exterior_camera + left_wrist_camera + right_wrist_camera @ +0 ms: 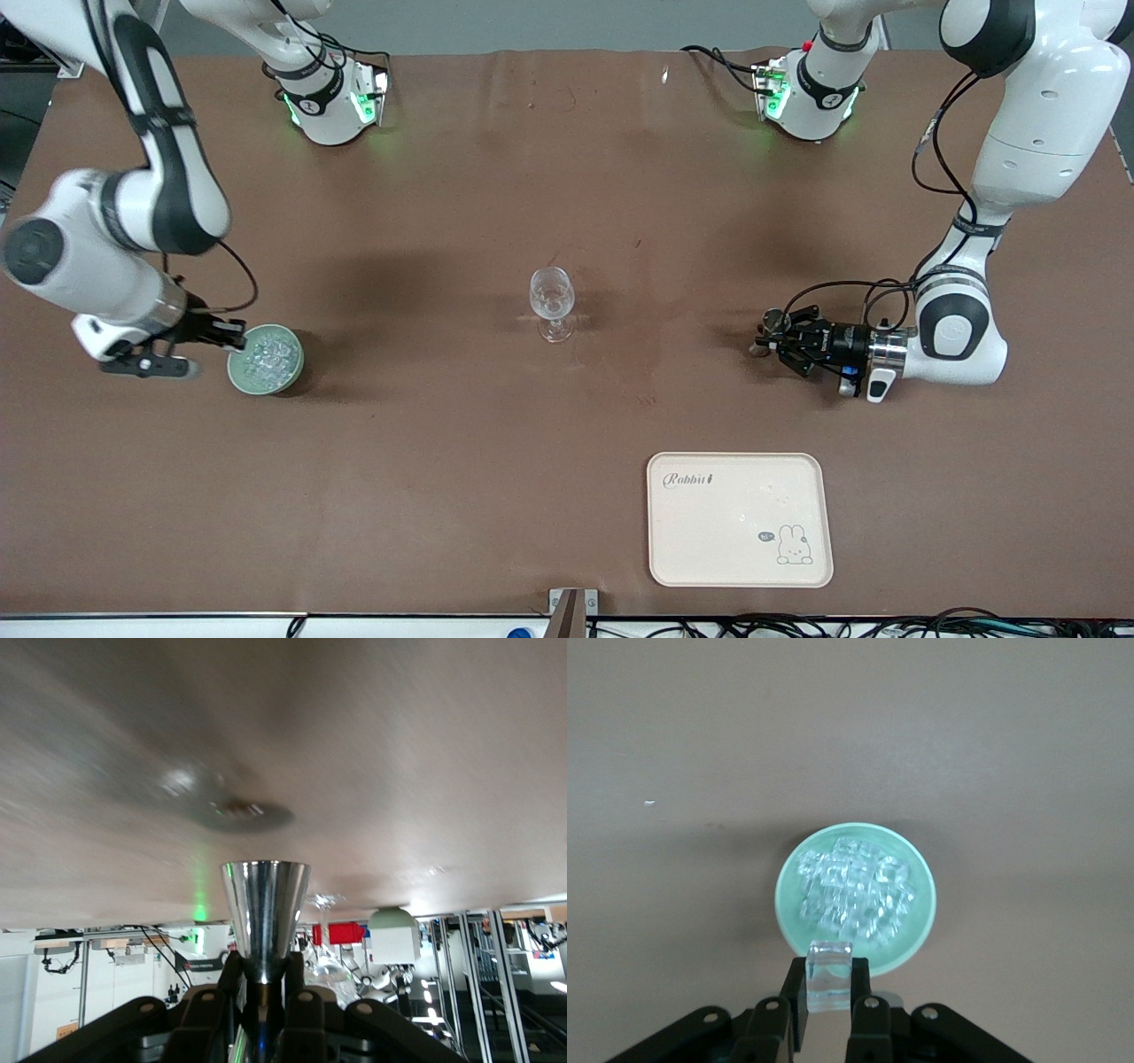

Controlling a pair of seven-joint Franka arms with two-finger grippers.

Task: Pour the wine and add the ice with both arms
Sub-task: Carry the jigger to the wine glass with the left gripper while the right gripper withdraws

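Two arms show in the front view, both cut off at the frame's top edge. I see one wine glass point(552, 303) mid-table, one green bowl point(265, 359) toward the right arm's end, and one cream tray point(740, 518) nearer the camera than the glass. The ice point(266, 356) fills the bowl in a heap I cannot count. My right gripper point(232, 335) is well above the bowl, its fingertips too small here to read. My left gripper point(769, 334) lies low over the brown table point(443, 461) toward the left arm's end, holding something small and metallic that I can't make out from here.

One shiny metal cone-shaped cup point(264, 914) fills the left wrist view, clamped at its narrow neck between my closed left fingers point(301, 1005); its lower part is hidden by them. The table surface looks blurred.

One clear ice cube point(829, 974) is pinched between my right fingers point(860, 997) in the right wrist view, well above the bowl, with the rest of the ice piled inside the bowl, well clear of the fingers.
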